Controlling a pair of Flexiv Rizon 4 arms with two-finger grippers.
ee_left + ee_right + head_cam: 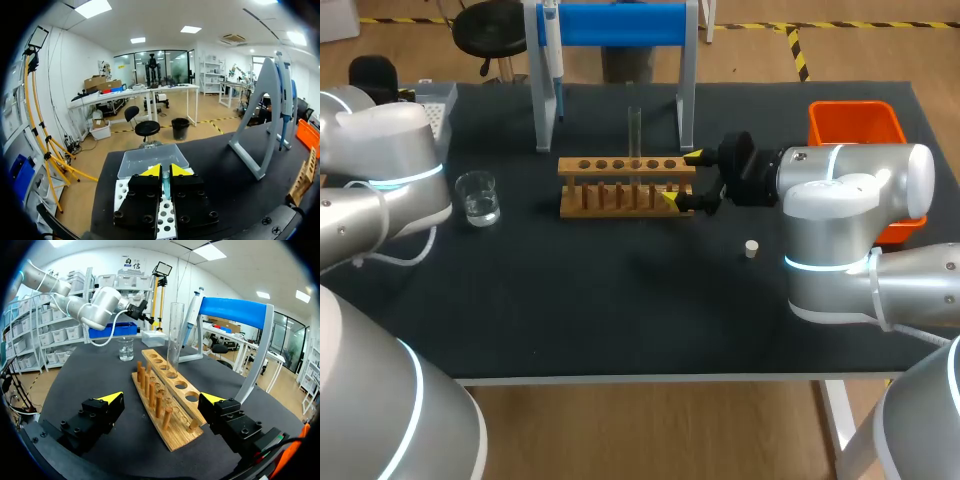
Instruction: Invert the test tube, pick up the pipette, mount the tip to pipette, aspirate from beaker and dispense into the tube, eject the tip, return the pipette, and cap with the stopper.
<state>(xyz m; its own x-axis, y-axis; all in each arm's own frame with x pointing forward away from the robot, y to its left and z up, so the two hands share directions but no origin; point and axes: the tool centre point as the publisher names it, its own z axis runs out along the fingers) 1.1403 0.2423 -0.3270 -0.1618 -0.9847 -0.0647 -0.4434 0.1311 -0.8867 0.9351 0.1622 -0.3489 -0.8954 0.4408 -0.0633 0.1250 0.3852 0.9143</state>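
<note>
The test tube (634,135) stands upright in a middle hole of the wooden rack (625,186), upper centre of the head view. It looks like thin glass, so it is likely light, stiff, slippery and easily cracked. I judge the bare length above the rack the place to pinch, and gently. The right tool (682,178) is released, its fingers spread either side of the rack's right end, clear of the tube. The stopper (751,249) lies right of centre on the desk (620,320), with the beaker (478,197) at left. The left tool (165,171) is clenched over the tip box (150,159), gripping a thin tip.
</note>
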